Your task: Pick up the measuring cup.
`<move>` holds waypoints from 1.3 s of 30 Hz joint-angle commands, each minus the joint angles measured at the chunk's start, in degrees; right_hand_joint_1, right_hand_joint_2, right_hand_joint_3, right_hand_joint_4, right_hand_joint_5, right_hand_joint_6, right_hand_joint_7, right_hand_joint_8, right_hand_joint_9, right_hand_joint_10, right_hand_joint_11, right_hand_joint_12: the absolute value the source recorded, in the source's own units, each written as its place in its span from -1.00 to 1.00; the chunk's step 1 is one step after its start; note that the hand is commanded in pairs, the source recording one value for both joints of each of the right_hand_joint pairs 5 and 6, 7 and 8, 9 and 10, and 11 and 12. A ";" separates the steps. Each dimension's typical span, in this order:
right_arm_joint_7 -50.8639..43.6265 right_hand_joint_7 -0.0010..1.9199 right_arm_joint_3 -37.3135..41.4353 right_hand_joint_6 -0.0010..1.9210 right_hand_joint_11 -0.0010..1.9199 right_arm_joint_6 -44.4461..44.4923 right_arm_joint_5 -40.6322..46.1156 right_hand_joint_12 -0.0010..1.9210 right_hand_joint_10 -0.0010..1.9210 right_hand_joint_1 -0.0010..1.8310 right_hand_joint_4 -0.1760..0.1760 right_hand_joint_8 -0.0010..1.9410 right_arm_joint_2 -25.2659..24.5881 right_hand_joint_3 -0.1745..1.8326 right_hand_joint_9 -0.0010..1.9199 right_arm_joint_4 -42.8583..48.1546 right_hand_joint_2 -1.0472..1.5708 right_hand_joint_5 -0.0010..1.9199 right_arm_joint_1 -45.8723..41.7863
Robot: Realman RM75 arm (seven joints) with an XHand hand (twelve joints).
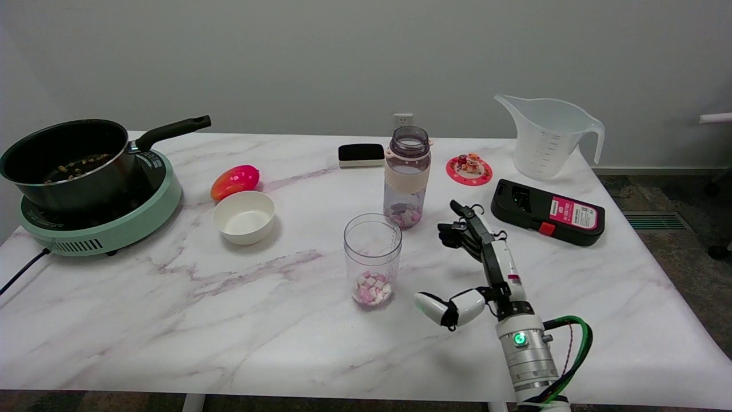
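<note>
Head view showed the right hand [477,260] empty, fingers apart, near the clear tumbler [372,258], well short of the measuring cup [548,136] at the table's far right corner; the reach apparently remained ahead.

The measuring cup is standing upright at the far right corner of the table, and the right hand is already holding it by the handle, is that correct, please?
Not quite. The measuring cup does stand upright at the far right corner of the table, but the head view shows the right hand open and holding nothing, well short of the cup, near the black case.
</note>
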 commanded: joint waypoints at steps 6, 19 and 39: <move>7.25 -0.41 -3.02 -0.75 -0.41 -0.27 -5.31 -0.41 -0.36 0.24 0.00 -0.42 -5.10 0.35 -0.36 -10.61 -0.52 -0.75 3.13; 7.91 -0.44 -2.32 -0.80 -0.43 2.27 -5.90 -0.43 -0.38 0.23 0.00 -0.45 -4.70 0.29 -0.38 -14.53 -0.54 -0.80 7.06; 12.15 -0.47 -1.68 -0.83 -0.45 2.02 -6.07 -0.45 -0.42 0.26 0.00 -0.47 -5.27 0.31 -0.42 -19.28 -0.55 -0.83 11.45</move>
